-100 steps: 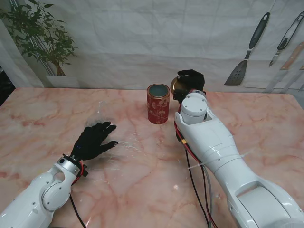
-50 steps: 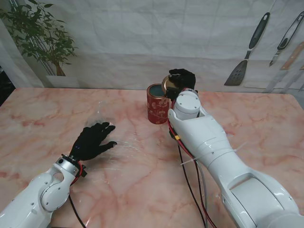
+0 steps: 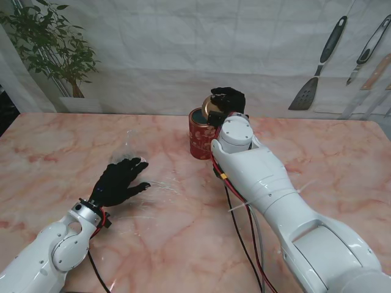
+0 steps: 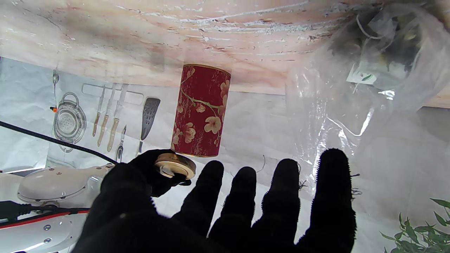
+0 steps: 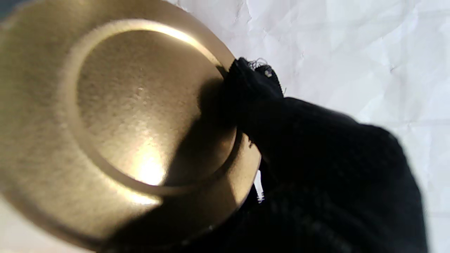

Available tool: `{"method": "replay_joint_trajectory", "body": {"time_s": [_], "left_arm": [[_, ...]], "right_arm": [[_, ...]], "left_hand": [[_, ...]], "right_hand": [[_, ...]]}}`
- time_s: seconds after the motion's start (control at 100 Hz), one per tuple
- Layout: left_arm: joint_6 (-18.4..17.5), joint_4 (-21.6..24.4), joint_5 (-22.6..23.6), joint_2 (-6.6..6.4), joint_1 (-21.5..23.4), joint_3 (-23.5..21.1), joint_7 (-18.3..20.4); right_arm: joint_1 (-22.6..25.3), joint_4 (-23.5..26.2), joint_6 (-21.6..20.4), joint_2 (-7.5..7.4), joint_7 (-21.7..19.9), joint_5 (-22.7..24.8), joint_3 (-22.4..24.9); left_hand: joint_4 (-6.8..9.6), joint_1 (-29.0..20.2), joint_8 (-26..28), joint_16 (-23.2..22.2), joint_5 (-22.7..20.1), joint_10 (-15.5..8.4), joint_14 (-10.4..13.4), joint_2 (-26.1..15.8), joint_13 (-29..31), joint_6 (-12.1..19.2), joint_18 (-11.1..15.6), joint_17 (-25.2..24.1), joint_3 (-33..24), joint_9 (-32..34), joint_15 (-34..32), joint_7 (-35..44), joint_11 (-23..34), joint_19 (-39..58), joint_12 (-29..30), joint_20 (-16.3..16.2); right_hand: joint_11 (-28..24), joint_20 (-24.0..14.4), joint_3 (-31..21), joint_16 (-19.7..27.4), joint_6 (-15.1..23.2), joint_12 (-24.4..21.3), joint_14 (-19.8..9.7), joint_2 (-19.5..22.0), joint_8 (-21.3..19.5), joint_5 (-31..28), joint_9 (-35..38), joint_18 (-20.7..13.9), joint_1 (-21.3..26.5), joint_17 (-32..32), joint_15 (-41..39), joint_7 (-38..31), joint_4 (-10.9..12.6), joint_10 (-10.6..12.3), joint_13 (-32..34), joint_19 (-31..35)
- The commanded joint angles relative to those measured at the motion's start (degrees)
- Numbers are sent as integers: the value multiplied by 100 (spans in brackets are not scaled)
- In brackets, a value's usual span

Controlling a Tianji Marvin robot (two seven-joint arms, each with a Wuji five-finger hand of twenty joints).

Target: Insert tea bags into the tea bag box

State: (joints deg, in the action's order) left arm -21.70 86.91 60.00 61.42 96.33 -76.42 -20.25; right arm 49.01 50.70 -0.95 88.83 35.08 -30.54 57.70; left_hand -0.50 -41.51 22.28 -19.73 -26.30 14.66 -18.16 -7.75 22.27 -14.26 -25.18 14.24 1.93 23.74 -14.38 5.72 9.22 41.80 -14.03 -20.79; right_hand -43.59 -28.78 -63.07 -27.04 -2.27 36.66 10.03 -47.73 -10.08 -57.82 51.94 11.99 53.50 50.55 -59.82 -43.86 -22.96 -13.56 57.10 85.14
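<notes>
- The red tea bag box [image 3: 202, 135] stands upright mid-table, mouth uncovered.
- The right hand [image 3: 227, 101] grips the gold lid [image 3: 213, 107] just over its rim; closing seems the remaining step.
- The left hand [image 3: 118, 180] hovers spread, holding nothing, just short of a clear plastic bag [image 4: 365, 77].

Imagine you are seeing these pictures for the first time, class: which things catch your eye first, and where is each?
The red floral tea tin stands upright mid-table, toward the far edge. Over its far right rim the right hand holds the round gold lid, which also fills the right wrist view. Nearer to me on the left, the left hand is held open above the table, just short of a crinkled clear plastic bag that seems to hold tea bags.
</notes>
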Motion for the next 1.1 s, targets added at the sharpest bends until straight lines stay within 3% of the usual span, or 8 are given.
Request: {"method": "replay_joint_trajectory", "body": {"time_s": [0.0, 0.72, 1.09], "left_arm": [[-1, 9, 3, -7, -13, 10, 50], [-45, -54, -25, -4, -29, 0, 24], [-108, -85, -34, -6, -41, 2, 23]], "right_arm": [[-28, 56, -36, 74, -91, -39, -40], [-68, -274, 298, 111, -405, 202, -154], [-264, -844, 50, 209, -404, 894, -322]], "left_hand": [[-191, -38, 24, -55, -56, -11, 8, -10, 44, 60, 24, 0, 57, 72, -14, 40, 11, 132, 23, -99], [-191, -33, 24, -57, -55, -15, 2, -11, 49, 50, 33, 1, 57, 68, -14, 40, 9, 135, 24, -100], [-190, -34, 28, -57, -51, -28, 20, -10, 54, 64, 50, 10, 55, 69, -14, 43, 11, 136, 21, -99]], "right_hand": [[-330, -184, -702, -39, -81, 62, 281, 513, -108, -177, -7, -449, 549, 354, -205, -417, 615, 551, 29, 509], [-317, -205, -699, -8, -155, 50, 323, 516, -78, -28, -126, -431, 439, 283, -178, -406, 679, 443, -18, 580], [-354, -314, -584, 11, -144, 64, 338, 568, 36, 197, -361, -583, 204, -138, -334, -546, 797, 425, -331, 750]]}}
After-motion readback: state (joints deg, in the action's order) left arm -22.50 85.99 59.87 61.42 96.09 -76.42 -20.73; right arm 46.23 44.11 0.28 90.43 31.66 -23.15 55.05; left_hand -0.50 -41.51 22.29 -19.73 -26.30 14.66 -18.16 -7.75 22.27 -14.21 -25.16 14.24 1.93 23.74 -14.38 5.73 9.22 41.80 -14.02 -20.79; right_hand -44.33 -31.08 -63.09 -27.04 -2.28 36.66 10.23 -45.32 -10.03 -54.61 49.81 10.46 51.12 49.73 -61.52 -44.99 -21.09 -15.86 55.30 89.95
